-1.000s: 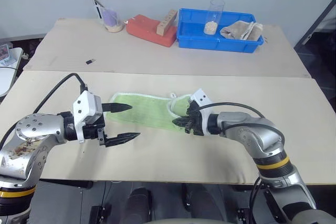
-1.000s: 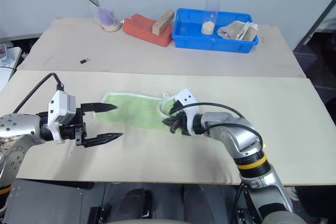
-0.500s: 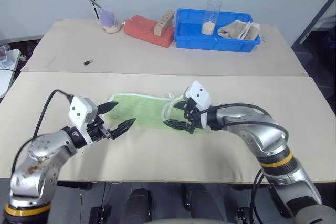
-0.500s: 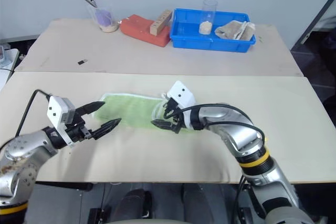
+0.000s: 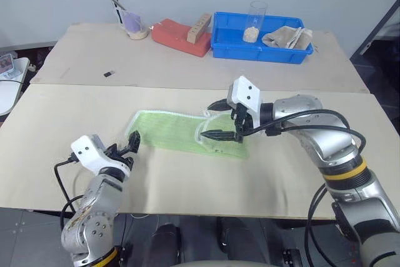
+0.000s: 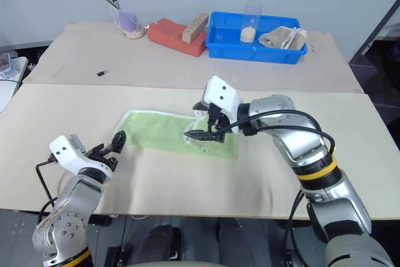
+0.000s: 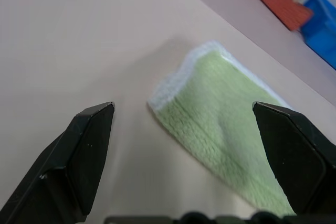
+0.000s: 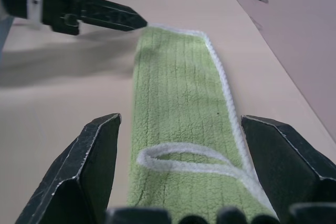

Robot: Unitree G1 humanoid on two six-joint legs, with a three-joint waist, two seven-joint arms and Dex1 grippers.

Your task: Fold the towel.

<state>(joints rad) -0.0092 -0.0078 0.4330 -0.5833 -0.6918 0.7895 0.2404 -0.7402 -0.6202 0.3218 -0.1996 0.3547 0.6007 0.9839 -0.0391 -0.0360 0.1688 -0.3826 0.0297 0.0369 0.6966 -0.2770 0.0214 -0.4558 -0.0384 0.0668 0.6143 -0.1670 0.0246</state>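
Left eye view: towel [image 5: 181, 132] flat on near table [image 5: 281, 173], a long green strip running L-R, white-edged flap turned over at its R end. R gripper [image 5: 220, 119] now lifted clear above that R end, jaws wide apart, nothing held; 1 s ago sat low on the cloth, jaws nearly together, so reads as a release of the flap just laid. L gripper [image 5: 130, 143] dropped down to table level by the towel's L end, rolled over vs 1 s ago, jaws fully apart, empty, fingertips just beside the L edge; can't tell if touching. L wrist view: towel's L corner [image 7: 210, 59] between the 2 open fingers [image 7: 79, 156], not clamped. R wrist view: strip seen lengthways, white loop of edging [image 8: 184, 158] near the fingers, L gripper's tip at far end. Probably 1 fold done, next fold not yet begun; L end likely next grab point. Back table: blue bin [image 5: 259, 51], red block [image 5: 178, 34], untouched.
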